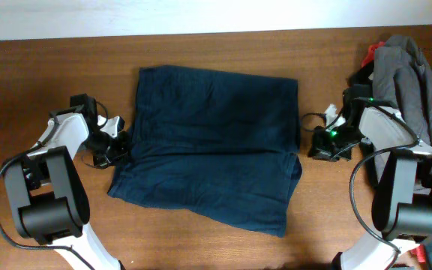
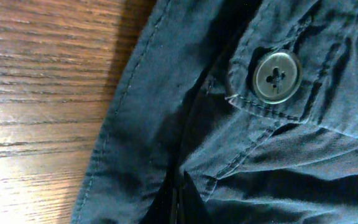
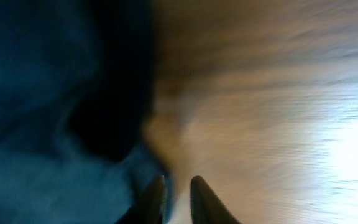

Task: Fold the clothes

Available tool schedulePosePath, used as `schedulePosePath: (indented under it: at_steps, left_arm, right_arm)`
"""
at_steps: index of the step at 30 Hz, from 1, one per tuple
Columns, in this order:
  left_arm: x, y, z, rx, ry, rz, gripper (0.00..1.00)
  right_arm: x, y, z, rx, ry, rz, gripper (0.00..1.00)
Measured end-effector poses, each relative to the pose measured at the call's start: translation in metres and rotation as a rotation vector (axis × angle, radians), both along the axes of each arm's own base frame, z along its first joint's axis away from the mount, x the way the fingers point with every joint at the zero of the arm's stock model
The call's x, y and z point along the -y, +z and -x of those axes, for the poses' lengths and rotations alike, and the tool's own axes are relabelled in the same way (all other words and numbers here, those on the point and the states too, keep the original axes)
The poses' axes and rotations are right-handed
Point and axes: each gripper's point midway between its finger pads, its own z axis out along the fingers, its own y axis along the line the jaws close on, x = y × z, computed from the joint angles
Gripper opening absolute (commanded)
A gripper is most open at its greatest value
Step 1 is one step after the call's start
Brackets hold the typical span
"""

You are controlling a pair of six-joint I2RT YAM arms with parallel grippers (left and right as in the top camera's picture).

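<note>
Now left gripper (image 1: 116, 145) clamped on shorts (image 1: 216, 142); right gripper (image 3: 178, 199) blurred, can't tell. I should confirm its bite, lift both level.

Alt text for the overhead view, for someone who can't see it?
Dark navy shorts lie spread on a wooden table, the left arm and right arm at their side edges. Grey clothes are heaped at far right.

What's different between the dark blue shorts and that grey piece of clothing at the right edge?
The shorts are dark navy, the grey garment a lighter grey. The shorts lie spread flat mid-table, while the grey garment sits bunched in a heap. Both rest on the wooden table.
</note>
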Motion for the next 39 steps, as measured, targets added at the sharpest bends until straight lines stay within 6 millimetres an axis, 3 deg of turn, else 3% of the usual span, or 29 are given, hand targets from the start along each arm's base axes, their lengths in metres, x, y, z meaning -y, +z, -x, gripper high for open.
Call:
schedulePosePath:
  at_steps: [2, 5, 9, 11, 12, 13, 14, 15, 20, 25, 29, 33, 39]
  left_arm:
    - [-0.001, 0.000, 0.001, -0.003, 0.007, 0.002, 0.15]
    - [-0.003, 0.001, 0.001, -0.007, 0.024, 0.013, 0.17]
    - [-0.009, 0.002, 0.001, -0.007, 0.043, 0.018, 0.20]
    - [-0.015, 0.004, 0.000, -0.005, 0.051, 0.005, 0.21]
    - [-0.019, 0.005, -0.002, -0.004, 0.054, -0.010, 0.19]
    - [-0.024, 0.006, -0.004, 0.000, 0.057, -0.031, 0.10]
    - [-0.028, 0.007, -0.006, 0.006, 0.061, -0.046, 0.06]
    - [-0.031, 0.010, -0.010, 0.019, 0.058, -0.050, 0.01]
    - [-0.032, 0.027, -0.037, 0.122, 0.002, -0.049, 0.00]
    - [-0.017, 0.030, -0.043, 0.154, -0.069, -0.039, 0.00]
    - [-0.001, 0.031, -0.044, 0.164, -0.129, -0.031, 0.00]
    - [0.011, 0.031, -0.044, 0.171, -0.164, -0.016, 0.00]
    - [0.022, 0.034, -0.040, 0.158, -0.173, 0.030, 0.00]
  right_arm:
    - [-0.016, 0.004, 0.010, -0.027, 0.046, -0.052, 0.33]
    - [-0.032, 0.007, 0.016, -0.040, 0.092, -0.088, 0.48]
    - [-0.044, 0.009, 0.013, -0.013, 0.133, -0.111, 0.47]
    - [-0.044, 0.008, 0.005, 0.019, 0.130, -0.111, 0.38]
    - [-0.043, 0.008, 0.001, 0.037, 0.124, -0.112, 0.24]
    - [-0.042, 0.009, -0.006, 0.069, 0.124, -0.116, 0.06]
    - [-0.042, 0.009, -0.013, 0.094, 0.115, -0.123, 0.04]
    - [-0.043, 0.011, -0.022, 0.134, 0.110, -0.134, 0.04]
    - [-0.052, 0.021, -0.055, 0.280, 0.100, -0.180, 0.04]
    - [-0.077, 0.022, -0.060, 0.308, 0.149, -0.174, 0.04]
    - [-0.091, 0.006, -0.057, 0.284, 0.194, -0.079, 0.04]
    - [-0.095, -0.028, -0.063, 0.254, 0.209, -0.011, 0.04]
    - [-0.095, -0.028, -0.099, 0.364, 0.182, 0.006, 0.04]
